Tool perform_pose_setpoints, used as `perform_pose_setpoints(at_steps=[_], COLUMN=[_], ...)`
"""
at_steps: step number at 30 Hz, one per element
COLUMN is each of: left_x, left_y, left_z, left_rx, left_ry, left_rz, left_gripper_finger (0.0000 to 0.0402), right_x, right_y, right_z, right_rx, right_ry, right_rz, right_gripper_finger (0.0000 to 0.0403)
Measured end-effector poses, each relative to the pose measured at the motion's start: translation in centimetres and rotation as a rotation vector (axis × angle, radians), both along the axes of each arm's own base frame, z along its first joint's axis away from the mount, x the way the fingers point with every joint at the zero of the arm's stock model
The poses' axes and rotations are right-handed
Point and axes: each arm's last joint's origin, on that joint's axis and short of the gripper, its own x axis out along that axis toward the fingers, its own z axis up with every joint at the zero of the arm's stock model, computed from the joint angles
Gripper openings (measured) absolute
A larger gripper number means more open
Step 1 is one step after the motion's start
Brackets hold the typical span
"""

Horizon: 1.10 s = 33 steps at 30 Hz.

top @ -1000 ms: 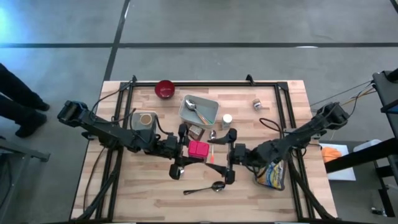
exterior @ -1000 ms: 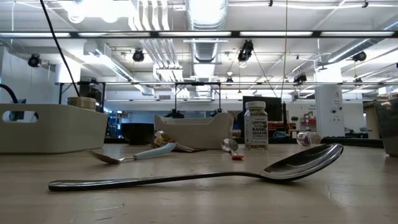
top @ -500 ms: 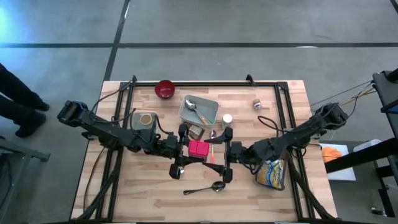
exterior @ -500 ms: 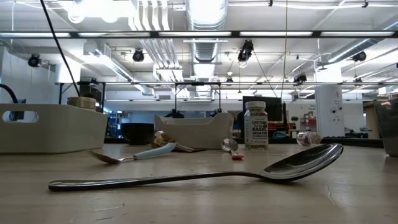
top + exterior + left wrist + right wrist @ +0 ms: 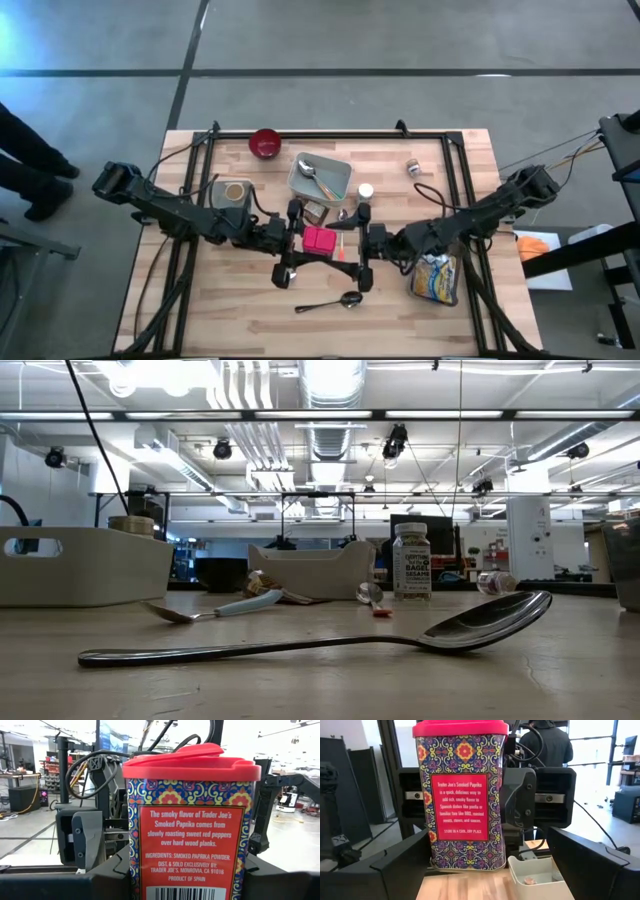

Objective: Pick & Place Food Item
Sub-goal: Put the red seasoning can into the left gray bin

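Gripping a paprika tin above the middle of the surface, the left tool holds it upright by its flat sides, fingers pressed against the walls. Opposite, the right tool stands wide just beside the tin, not touching it. The tin looks light and rigid, with smooth printed metal likely to slip; its red lid may pop if squeezed. The safest hold appears to be low on the broad faces, below the lid. A spoon lies nearby.
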Motion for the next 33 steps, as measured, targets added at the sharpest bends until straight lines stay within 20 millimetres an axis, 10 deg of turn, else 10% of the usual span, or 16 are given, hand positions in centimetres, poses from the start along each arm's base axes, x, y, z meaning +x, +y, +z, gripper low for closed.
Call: perform_pose_setpoints(at_steps=[18, 27, 33], left_x=[0.96, 0.99, 0.99], left_y=[-0.31, -0.23, -0.23], left_z=[-0.32, -0.38, -0.41], left_rx=[-0.024, -0.037, -0.040], left_ry=[-0.008, 0.001, 0.004], left_rz=[-0.010, 0.006, 0.007], left_gripper_finger=[0.0173, 0.0173, 0.0173], right_x=[0.27, 0.26, 0.25], right_y=[-0.50, -0.49, -0.49], right_z=[-0.28, -0.32, -0.32], right_rx=[0.043, 0.050, 0.034], right_ry=[0.029, 0.033, 0.035], right_rz=[0.043, 0.039, 0.035], right_gripper_finger=[0.0377, 0.0218, 0.0209])
